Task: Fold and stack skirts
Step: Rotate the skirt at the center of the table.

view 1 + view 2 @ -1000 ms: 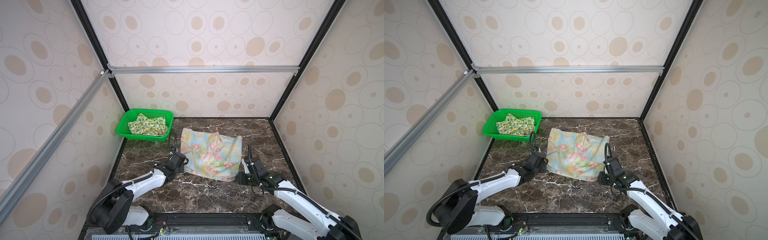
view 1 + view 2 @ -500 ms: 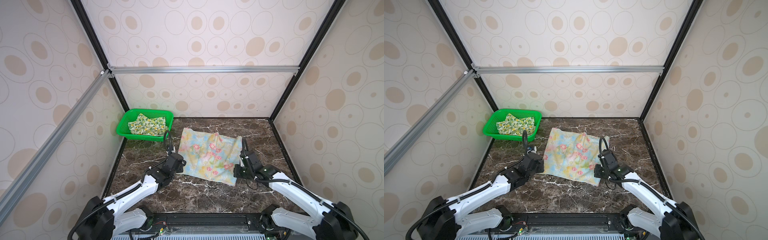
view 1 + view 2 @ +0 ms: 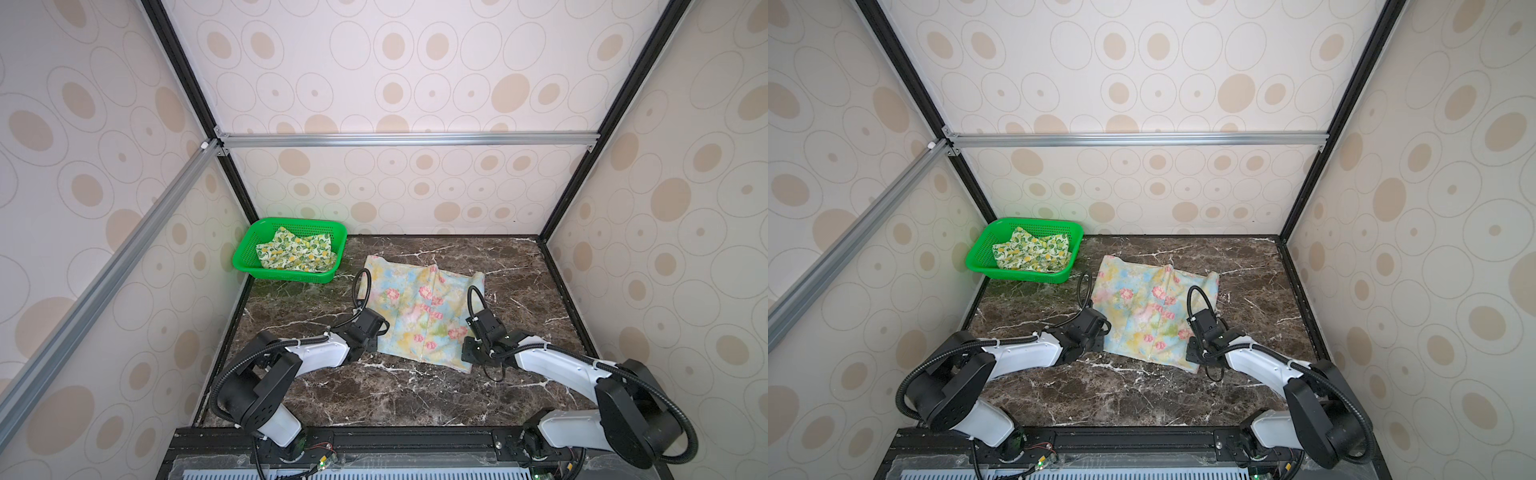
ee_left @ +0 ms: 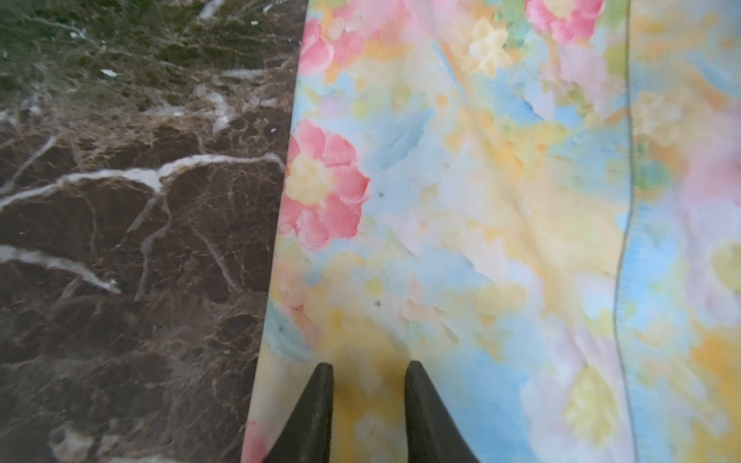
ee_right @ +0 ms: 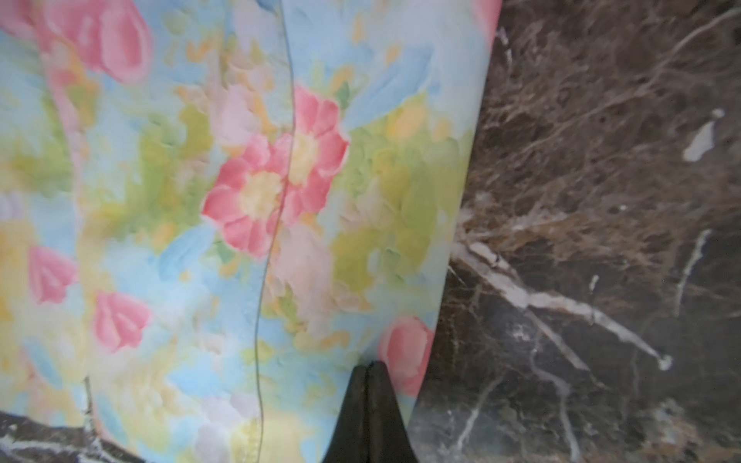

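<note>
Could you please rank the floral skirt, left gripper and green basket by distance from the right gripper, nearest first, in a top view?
1. floral skirt, at the right gripper.
2. left gripper, across the skirt's near edge.
3. green basket, back-left corner.

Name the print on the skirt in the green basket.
Cream skirt with green-and-yellow lemons, best in a top view.
</note>
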{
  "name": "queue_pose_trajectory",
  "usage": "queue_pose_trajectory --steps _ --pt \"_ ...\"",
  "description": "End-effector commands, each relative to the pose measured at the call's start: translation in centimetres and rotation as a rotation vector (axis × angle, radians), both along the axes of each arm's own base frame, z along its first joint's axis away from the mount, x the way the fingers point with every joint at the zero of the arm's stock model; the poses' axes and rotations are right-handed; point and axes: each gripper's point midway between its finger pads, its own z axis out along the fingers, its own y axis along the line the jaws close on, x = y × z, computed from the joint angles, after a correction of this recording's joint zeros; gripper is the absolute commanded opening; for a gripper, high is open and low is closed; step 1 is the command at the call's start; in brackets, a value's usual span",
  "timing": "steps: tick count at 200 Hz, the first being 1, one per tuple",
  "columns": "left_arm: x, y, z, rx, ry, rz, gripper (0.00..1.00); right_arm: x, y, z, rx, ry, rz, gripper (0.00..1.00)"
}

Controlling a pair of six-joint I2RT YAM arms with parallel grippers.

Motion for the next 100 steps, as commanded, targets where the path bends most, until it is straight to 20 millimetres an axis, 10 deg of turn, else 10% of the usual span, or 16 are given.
queue_pose_trajectory --steps 1,100 --pt "0.3 -0.2 0.2 0.008 -0.005 0.002 0.3 -0.3 -0.8 -0.9 -0.049 0.029 -0.046 0.0" --pt "-6.3 0.0 -2.3 -0.036 0.123 -0.006 0.29 4.3 -3.8 -0.4 -0.183 0.027 -0.086 0.0"
